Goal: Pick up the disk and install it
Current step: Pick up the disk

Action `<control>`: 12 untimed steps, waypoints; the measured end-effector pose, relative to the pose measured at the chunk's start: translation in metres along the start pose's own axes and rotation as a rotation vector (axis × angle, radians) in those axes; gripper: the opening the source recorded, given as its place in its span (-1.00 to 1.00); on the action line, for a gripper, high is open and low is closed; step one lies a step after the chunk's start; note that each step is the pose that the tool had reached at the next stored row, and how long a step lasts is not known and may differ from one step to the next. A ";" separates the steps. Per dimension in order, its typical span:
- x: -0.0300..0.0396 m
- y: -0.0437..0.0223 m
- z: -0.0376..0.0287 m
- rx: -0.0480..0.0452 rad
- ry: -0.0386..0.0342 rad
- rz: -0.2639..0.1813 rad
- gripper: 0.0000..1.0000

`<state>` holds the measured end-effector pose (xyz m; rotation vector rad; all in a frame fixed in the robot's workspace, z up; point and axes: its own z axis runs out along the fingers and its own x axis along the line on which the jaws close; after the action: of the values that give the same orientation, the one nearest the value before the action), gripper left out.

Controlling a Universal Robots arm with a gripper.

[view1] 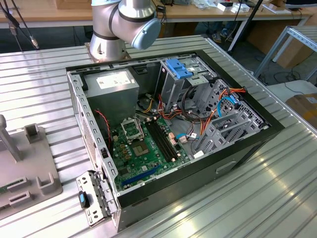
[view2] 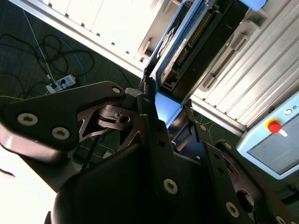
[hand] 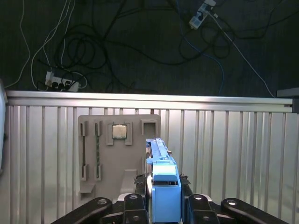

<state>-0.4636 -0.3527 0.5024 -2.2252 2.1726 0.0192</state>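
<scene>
Disk (hand: 159, 153), blue-framed: pinched edge-on between the fingers of the gripper (hand: 162, 186).
Held above the ribbed metal desk (hand: 224, 154); grey tray (hand: 117, 161) lies there.

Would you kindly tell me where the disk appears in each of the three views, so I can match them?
Exterior view: the fixture plate lies at the exterior view's left, beside the computer case.
First wrist view: the disk, edge-on, sits in the gripper, before the fixture plate.
Second wrist view: the disk's narrow edge rises from the gripper.
Shared landmark: the ribbed table.
</scene>
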 end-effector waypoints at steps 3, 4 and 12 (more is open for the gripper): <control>0.0000 -0.0016 0.0000 0.0000 0.0000 0.000 -0.26; 0.0000 -0.0019 0.0001 0.0001 0.0000 0.000 -0.26; 0.0001 -0.0040 0.0001 0.0000 0.0000 0.000 -0.26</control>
<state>-0.4596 -0.3527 0.5024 -2.2251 2.1726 0.0192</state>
